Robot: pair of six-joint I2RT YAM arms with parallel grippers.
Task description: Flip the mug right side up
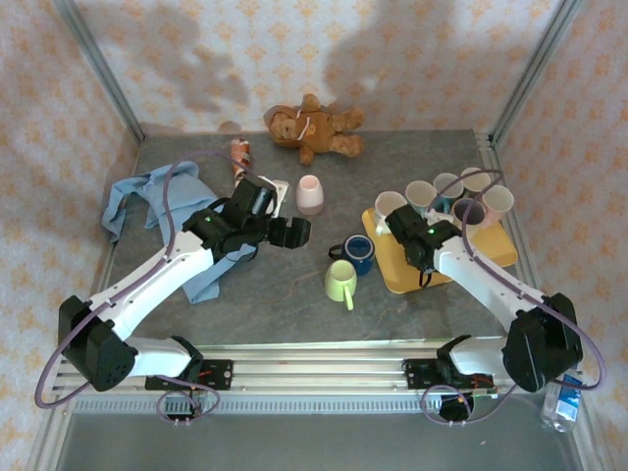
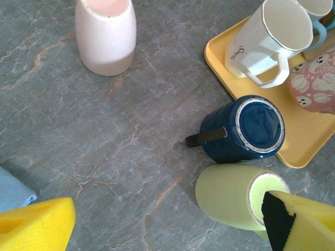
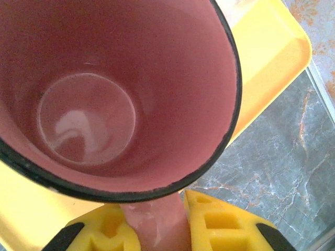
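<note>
A: Position of mug (image 3: 104,94)?

B: Over the yellow tray (image 3: 272,57), mouth toward the right wrist camera. Pink inside, dark rim. Cannot tell whether resting on the tray or lifted clear.

A: Pincer state?

B: For right gripper (image 3: 157,227): clenched on a pink part just under the rim, pinched between the yellow fingers (image 3: 225,225). Handle by the look of it, not certain. For left gripper (image 2: 165,225): released, jaws wide, nothing held, hanging above the table (image 2: 104,157) next to the green mug (image 2: 230,196).

A: Handling estimate?

B: Probably glazed ceramic, so rigid, slick, and fairly heavy for so narrow a pinch. Likely to chip if dropped onto the tray. Judged prone to swing about the pinch point during any tilt.

A: Where to hold?

B: Handle, or wall at the rim with one finger inside and one outside. Present hold looks adequate. Best kept tight until set flat on the base, then released slowly.
</note>
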